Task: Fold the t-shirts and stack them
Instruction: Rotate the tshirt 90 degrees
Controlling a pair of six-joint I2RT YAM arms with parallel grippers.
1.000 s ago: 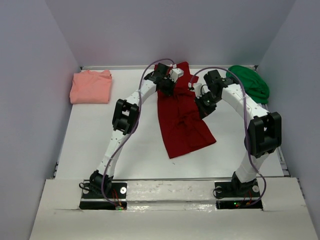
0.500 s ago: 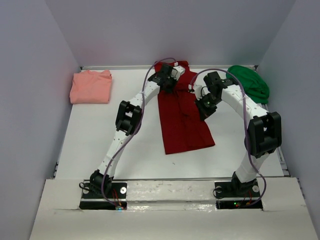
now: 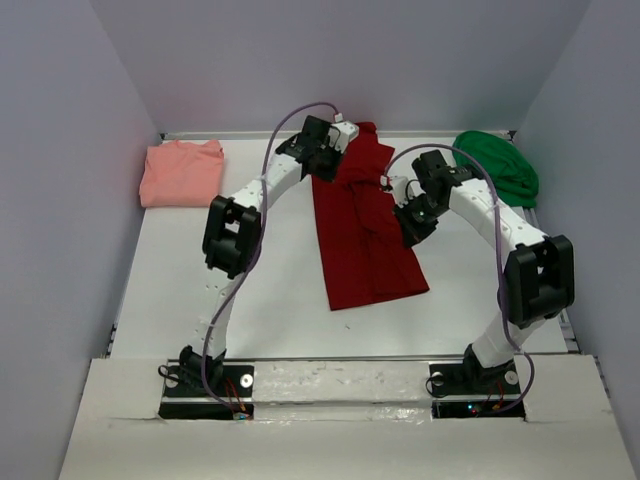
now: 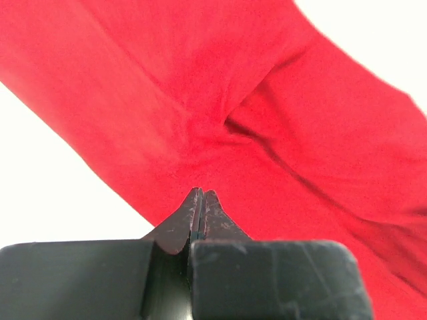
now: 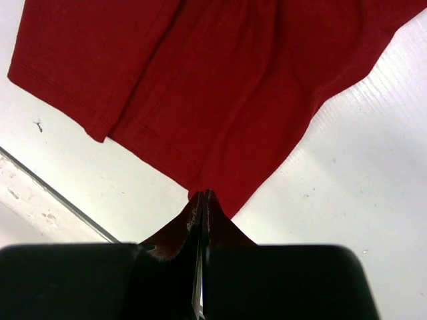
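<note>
The dark red t-shirt (image 3: 365,250) lies stretched lengthwise down the middle of the table, collar end far, hem near. My left gripper (image 3: 328,168) is at its far left part, shut and empty above the cloth; in the left wrist view, folds in the red shirt (image 4: 233,87) run toward the closed tips (image 4: 201,193). My right gripper (image 3: 410,225) is at the shirt's right edge, also shut, and there the red cloth (image 5: 220,87) narrows to a point at the tips (image 5: 202,195). The salmon-pink t-shirt (image 3: 182,175) lies folded at far left. The green t-shirt (image 3: 500,165) is bunched at far right.
Grey walls close the white table (image 3: 200,290) on the left, back and right. A metal rail (image 3: 340,358) runs along the near edge in front of both arm bases. The right arm's elbow (image 3: 535,280) stands near the right wall.
The red shirt's lower half swung from skewed and rumpled to straight and flatter. The left arm's elbow shifted left and its gripper moved slightly farther back. The right gripper stayed almost still.
</note>
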